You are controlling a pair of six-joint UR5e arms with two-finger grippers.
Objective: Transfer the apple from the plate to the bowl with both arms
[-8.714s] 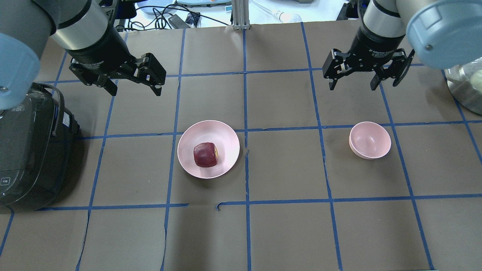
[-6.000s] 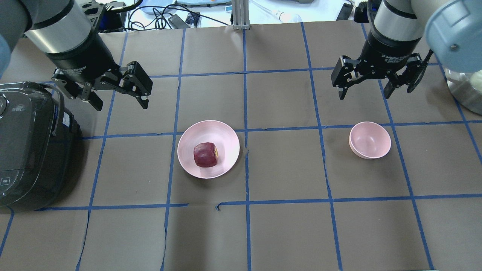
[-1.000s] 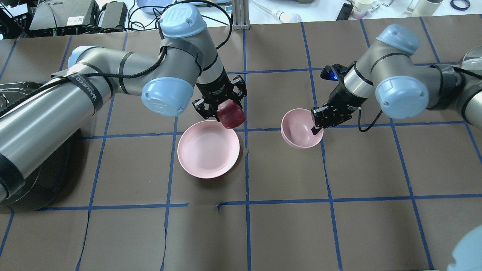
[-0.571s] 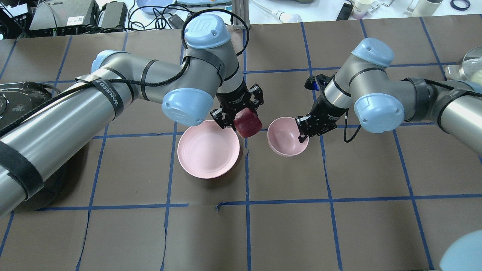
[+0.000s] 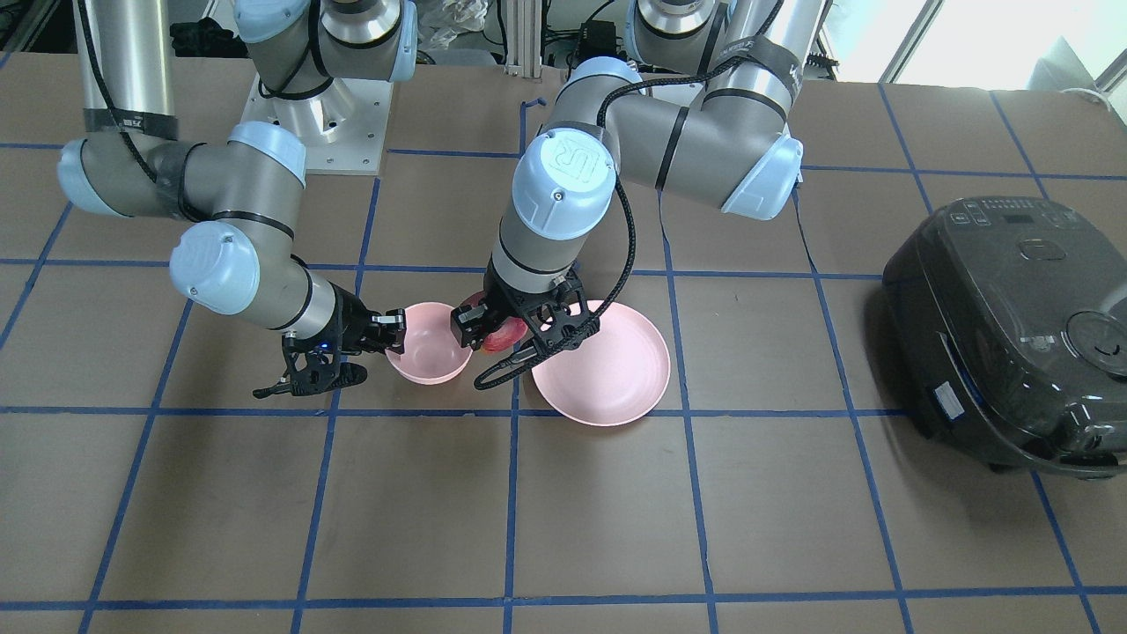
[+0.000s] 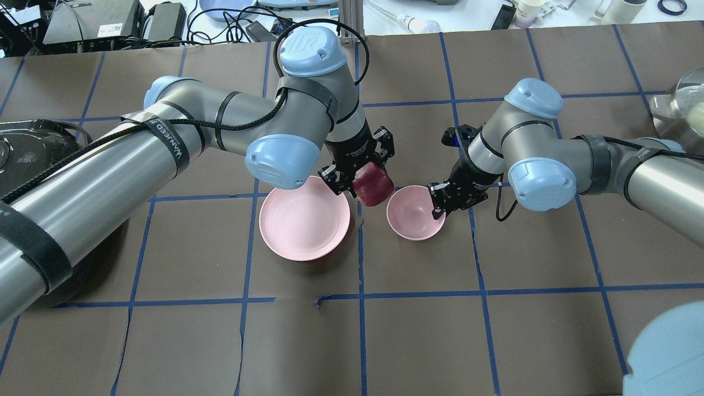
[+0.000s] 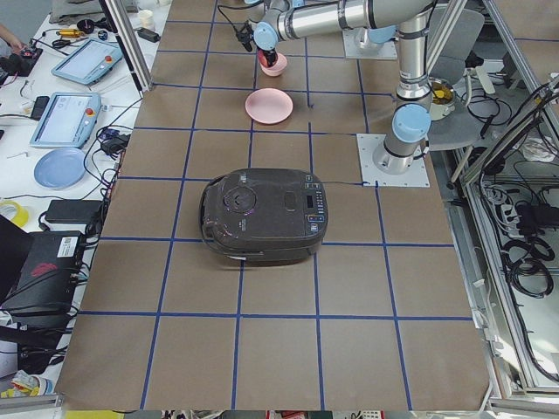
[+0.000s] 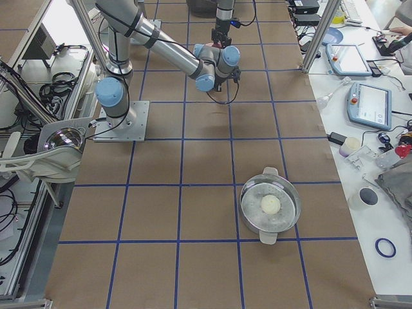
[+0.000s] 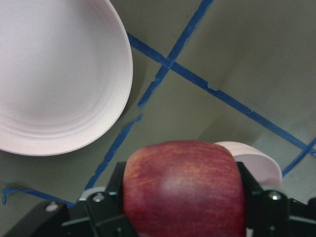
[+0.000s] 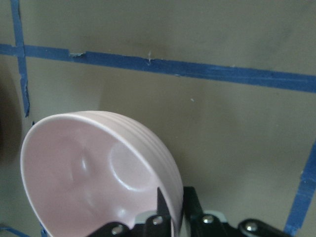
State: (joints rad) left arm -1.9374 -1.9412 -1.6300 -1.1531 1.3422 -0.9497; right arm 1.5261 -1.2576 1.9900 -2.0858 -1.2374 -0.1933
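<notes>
**Plate** (image 6: 304,218) – wide, shallow, pale pink. It lies flat on the brown-papered table (image 6: 418,330), and its whole inner face shows as bare pink rings.

**Apple** (image 6: 374,186) – dark red, off the plate and in the air. It hangs over the gap between the plate's rim and the bowl. From overhead it overlaps the bowl's near edge. In the left wrist view the bowl's rim peeps out just behind it.

**Left gripper** (image 6: 360,176) – points downward, its two fingers closed part-way onto opposite sides of the apple, which fills the space between them.

**Bowl** (image 6: 413,212) – small, deep, pale pink, just beside the plate. It is tilted, and its inside shows only smooth pink wall. Whether its base touches the table cannot be told.

**Right gripper** (image 6: 443,201) – pinched on the bowl's rim on the side away from the plate, one finger inside the wall and one outside.

**Rice cooker** (image 5: 1004,326) – black, lid down, on the table well off on the robot's left.

**Metal pot** (image 8: 245,207) – round, on the table far out on the robot's right. A pale round lump (image 8: 271,204) sits in its middle.
</notes>
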